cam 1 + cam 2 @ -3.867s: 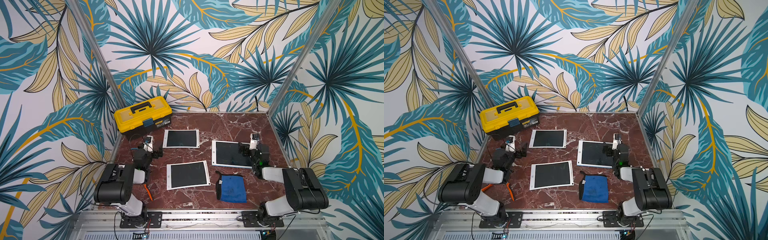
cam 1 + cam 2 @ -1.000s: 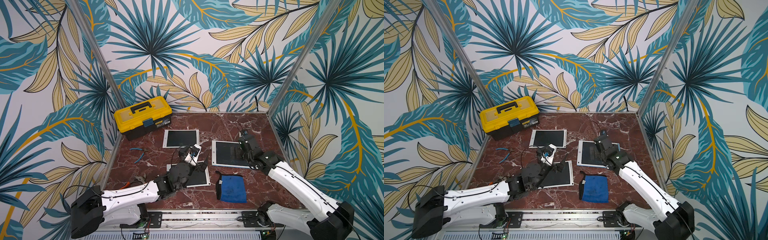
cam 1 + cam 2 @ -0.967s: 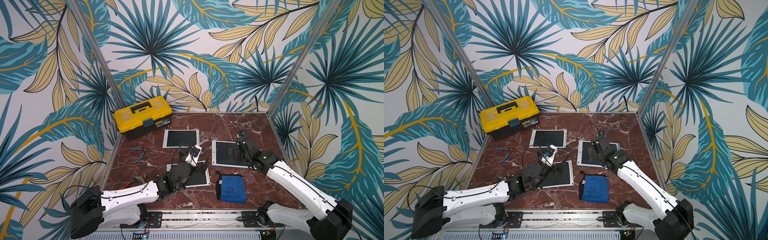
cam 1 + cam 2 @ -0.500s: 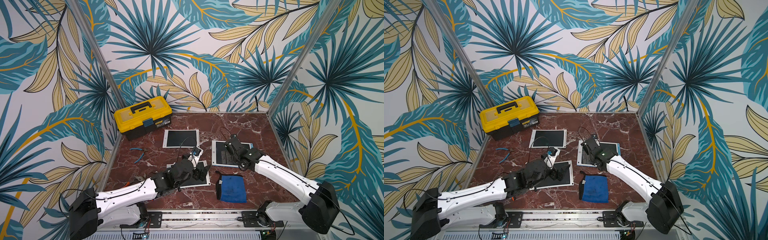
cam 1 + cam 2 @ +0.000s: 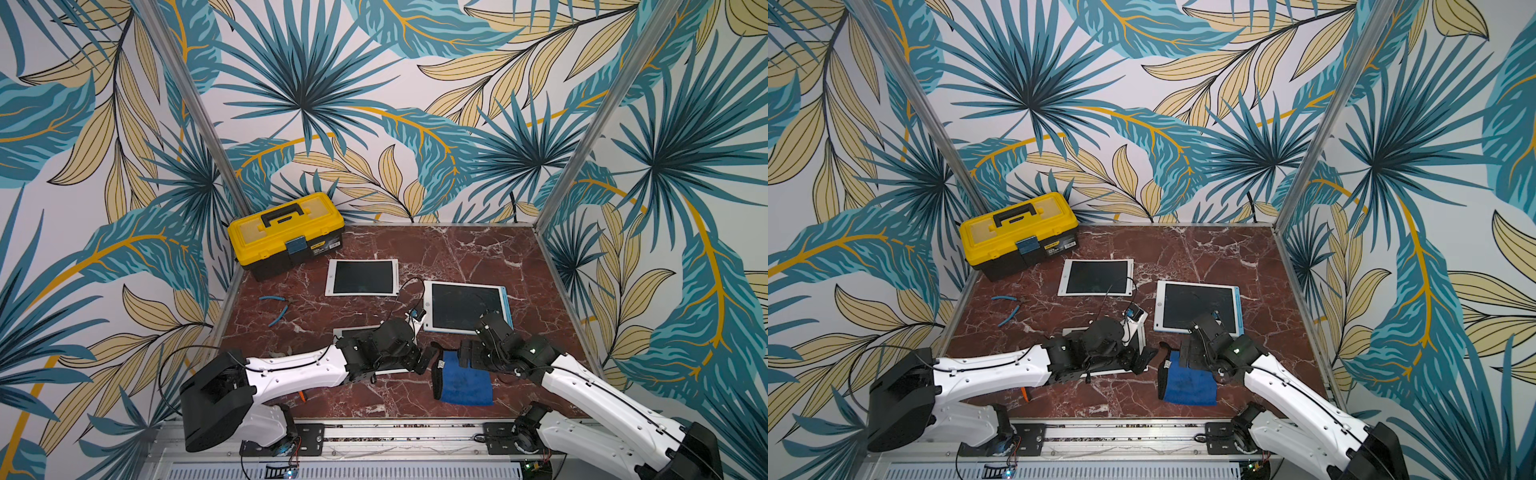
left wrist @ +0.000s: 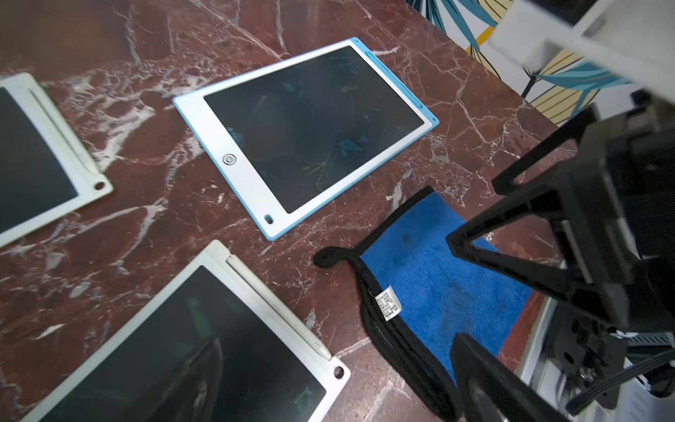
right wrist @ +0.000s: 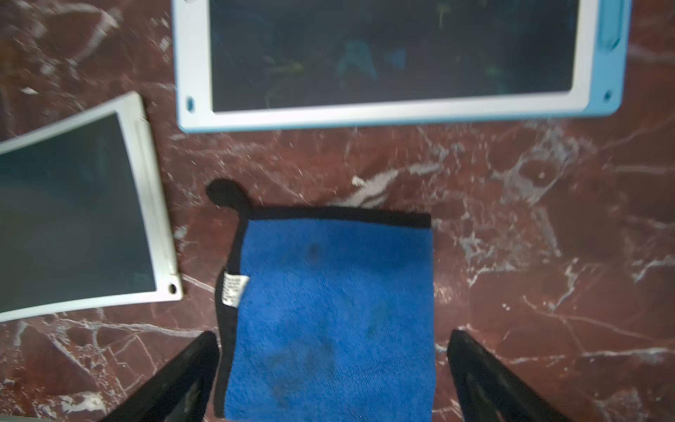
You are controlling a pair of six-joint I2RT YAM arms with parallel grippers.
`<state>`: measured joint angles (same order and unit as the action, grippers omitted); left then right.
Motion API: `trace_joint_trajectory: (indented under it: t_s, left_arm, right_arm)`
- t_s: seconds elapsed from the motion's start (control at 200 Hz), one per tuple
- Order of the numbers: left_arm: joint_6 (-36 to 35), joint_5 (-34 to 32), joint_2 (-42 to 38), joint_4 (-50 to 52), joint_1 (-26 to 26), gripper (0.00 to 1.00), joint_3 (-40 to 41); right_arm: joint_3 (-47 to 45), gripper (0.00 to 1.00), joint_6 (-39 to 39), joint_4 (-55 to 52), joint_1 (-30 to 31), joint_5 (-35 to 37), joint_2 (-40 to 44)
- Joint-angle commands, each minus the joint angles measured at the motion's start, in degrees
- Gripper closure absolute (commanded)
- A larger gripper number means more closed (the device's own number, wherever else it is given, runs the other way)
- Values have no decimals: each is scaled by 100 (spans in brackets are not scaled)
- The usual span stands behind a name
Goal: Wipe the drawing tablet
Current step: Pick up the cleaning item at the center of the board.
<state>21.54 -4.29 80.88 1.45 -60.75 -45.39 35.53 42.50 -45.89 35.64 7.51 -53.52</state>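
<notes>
Tablets x3 lie flat on the table [image 5: 457, 249], screens up; the task doesn't say which one.

Nearest you is the cloth [image 7: 336, 292], folded flat, just right of the near tablet [image 6: 182, 347]. The right gripper [image 7: 330, 339] hangs over it, jaws wide apart, a finger either side, holding nothing. The tips don't touch the table. The left gripper [image 6: 456, 292] is also spread and empty, by the near tablet's right edge, close to the cloth.

Cloth looks soft and limp. I'd pinch the thick folded part, not the black hem alone.

Next back, right side, is the blue tablet [image 5: 463, 307]. It has faint greenish scribbles + blue smears on the screen, so it's prob. the one to wipe. It looks thin, stiff, light and slick, so it'll likely skate on the marble. Pin a bezel corner w/ the free gripper and go easy on the screen.

Far tablet [image 5: 361, 277], pliers [image 5: 276, 309] and toolbox [image 5: 286, 232] sit behind.

Hidden: the near tablet is mostly under the left arm in both top views, and the right wrist view is blurry.
</notes>
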Motion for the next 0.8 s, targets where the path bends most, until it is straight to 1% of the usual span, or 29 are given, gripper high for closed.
trace_joint_trajectory:
  t_s: [0.0,0.135,0.275,0.556,0.721,0.796]
  left_arm:
    - [221,508,233,8,-7,0,-257]
    - [507,799,549,-18,-9,0,-369]
    - [572,1021,861,-29,-27,2,-458]
    - [708,1137,1084,-31,-94,5,-497]
    - [958,1183,1123,-31,-222,6,-489]
    - [1190,1165,1171,-31,-269,6,-489]
  right_arm:
    - [-460,0,645,232,21,-405,34]
    - [-798,1,851,380,19,-368,233]
    - [-1030,1,956,322,14,-302,546]
    - [-1345,0,1294,261,18,-473,1154]
    - [-1558,0,1419,440,15,-703,1359]
    - [-1671,1,1496,590,19,-782,1438]
